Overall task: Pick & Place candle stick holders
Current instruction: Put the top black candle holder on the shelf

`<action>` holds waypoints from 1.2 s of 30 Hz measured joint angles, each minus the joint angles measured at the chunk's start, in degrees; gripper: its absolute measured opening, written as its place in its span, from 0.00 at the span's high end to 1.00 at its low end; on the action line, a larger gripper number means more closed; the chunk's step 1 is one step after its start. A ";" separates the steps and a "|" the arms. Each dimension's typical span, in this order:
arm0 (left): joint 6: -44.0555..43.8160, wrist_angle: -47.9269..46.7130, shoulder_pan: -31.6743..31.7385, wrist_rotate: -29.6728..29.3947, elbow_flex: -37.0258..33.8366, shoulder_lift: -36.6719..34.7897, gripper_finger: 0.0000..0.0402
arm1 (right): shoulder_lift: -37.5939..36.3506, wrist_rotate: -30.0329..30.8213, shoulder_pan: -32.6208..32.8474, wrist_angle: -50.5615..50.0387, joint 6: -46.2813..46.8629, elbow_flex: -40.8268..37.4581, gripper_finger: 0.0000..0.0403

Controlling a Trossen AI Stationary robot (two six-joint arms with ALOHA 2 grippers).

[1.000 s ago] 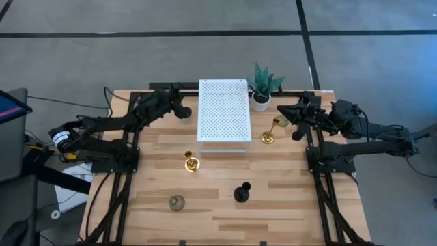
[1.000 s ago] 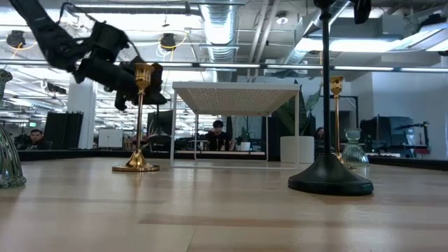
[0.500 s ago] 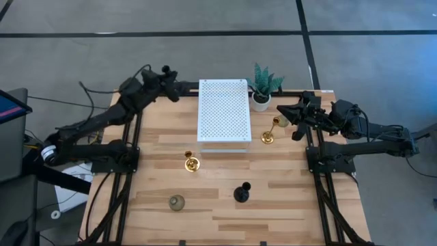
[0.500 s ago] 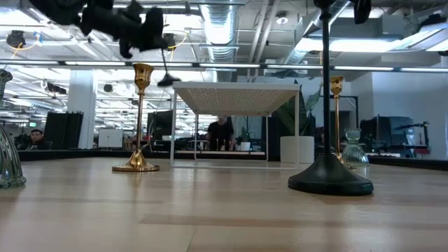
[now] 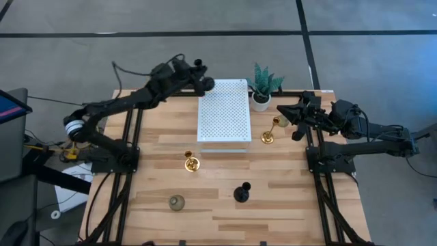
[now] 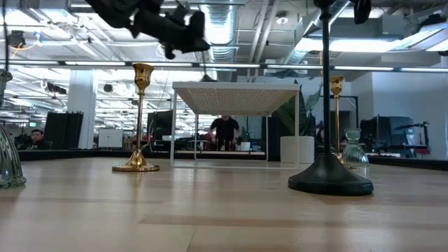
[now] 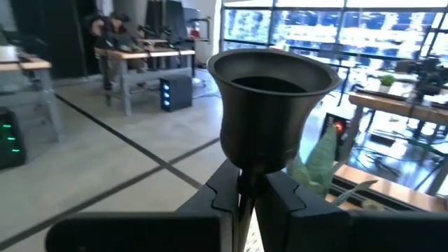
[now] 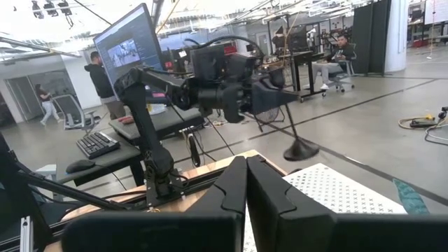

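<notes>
My left gripper (image 5: pixel 203 83) is shut on a slim black candle holder (image 7: pixel 269 105), held in the air over the far left corner of the white perforated platform (image 5: pixel 223 109). Its round base (image 8: pixel 301 149) shows in the right wrist view. My right gripper (image 5: pixel 283 116) is shut and empty beside a gold holder (image 5: pixel 268 134) and a pale-green glass holder (image 6: pixel 353 150). A second gold holder (image 5: pixel 192 163), a second black holder (image 5: pixel 242 193) and a second green glass holder (image 5: pixel 177 202) stand on their bases on the table. My left gripper pinches the black holder's thin stem (image 7: pixel 245 183) just below its cup, between the two fingers (image 7: pixel 283 199), which lie across the stem. The holder is lifted clear and tilted, its base slanting down away from the gripper.
A potted green plant (image 5: pixel 263 85) in a white pot stands at the platform's far right corner. The platform stands on thin legs (image 6: pixel 196 136) above the table. People show in the room behind.
My left gripper has risen from the table's far left area, gone toward the far edge, then toward the right, and now stands high at the white platform's far left corner.
</notes>
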 joint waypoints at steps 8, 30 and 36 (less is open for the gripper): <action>0.04 0.06 -1.24 0.95 6.19 6.92 0.94 | 0.00 -0.02 0.00 -0.02 -0.01 0.00 1.00; 0.46 0.05 -1.24 -0.95 6.39 13.24 0.94 | 0.00 -0.02 0.00 -0.04 -0.02 0.00 1.00; 0.46 0.03 -1.24 -0.94 6.39 13.57 0.94 | 0.00 -0.02 0.00 -0.09 -0.02 0.00 1.00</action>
